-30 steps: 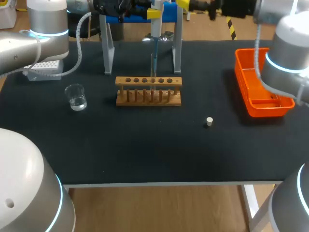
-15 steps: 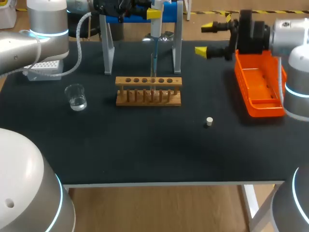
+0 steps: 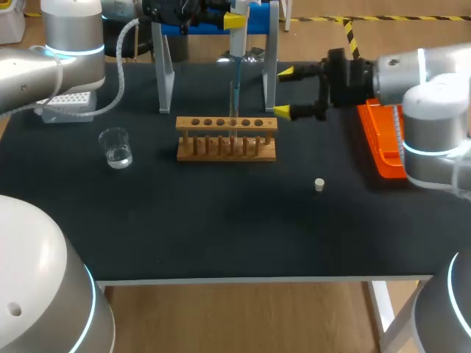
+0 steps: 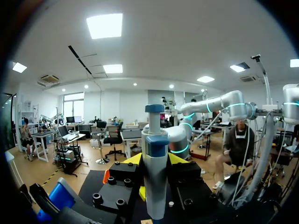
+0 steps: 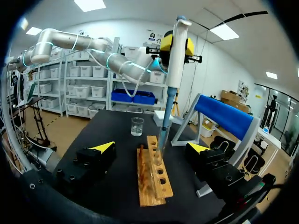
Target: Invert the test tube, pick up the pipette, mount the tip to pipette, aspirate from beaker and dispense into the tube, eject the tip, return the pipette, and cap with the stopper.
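Right hand, fingers apart, hangs just beside the rack's right end. Left hand clamps the pipette above the rack. Stopper lies on bare counter, nearer the front edge.

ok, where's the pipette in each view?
Head view: pipette at the back, upright over the rack.
Left wrist view: pipette close up, between the left gripper's fingers.
Right wrist view: pipette upright ahead of the right gripper, tip at the rack.
Shared landmark: rack, head and right wrist views only.
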`<action>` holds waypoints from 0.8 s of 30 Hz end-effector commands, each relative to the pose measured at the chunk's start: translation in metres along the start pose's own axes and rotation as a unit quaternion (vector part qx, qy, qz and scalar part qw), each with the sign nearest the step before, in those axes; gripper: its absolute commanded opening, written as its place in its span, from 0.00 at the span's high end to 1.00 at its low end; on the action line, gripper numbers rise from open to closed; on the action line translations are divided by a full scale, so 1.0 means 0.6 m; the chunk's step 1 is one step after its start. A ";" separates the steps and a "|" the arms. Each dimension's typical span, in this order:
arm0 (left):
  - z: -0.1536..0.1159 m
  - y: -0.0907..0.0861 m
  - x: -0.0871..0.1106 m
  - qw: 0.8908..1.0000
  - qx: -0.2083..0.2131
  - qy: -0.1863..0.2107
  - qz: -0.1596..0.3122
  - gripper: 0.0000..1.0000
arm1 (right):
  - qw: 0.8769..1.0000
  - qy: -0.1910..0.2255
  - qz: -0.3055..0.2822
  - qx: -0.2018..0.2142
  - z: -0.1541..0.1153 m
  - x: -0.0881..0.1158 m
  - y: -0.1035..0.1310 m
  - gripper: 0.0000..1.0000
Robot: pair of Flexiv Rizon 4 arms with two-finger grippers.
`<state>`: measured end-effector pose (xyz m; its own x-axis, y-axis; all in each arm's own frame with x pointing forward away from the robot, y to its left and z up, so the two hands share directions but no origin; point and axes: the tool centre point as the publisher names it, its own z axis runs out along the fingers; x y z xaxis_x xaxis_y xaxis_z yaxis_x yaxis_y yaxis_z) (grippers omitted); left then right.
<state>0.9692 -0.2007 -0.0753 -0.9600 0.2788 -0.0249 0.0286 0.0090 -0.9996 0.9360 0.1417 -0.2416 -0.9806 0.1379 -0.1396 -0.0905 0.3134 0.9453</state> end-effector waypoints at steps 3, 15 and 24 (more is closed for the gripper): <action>-0.002 -0.001 -0.002 1.000 -0.001 0.002 0.000 1.00 | 1.000 0.015 0.001 0.011 0.074 -0.024 -0.022 0.00; -0.002 -0.001 -0.002 1.000 -0.001 0.002 0.000 1.00 | 0.999 0.029 0.003 0.029 0.130 -0.042 -0.024 0.00; -0.002 -0.001 -0.002 1.000 -0.001 0.002 0.000 1.00 | 0.999 0.032 0.015 0.039 0.163 -0.046 -0.033 0.00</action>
<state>0.9692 -0.2007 -0.0753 -0.9600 0.2789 -0.0250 0.0286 0.0090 -0.9996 0.9763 0.2157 -0.2816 -0.9912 0.0919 -0.0953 -0.0540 0.3767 0.9247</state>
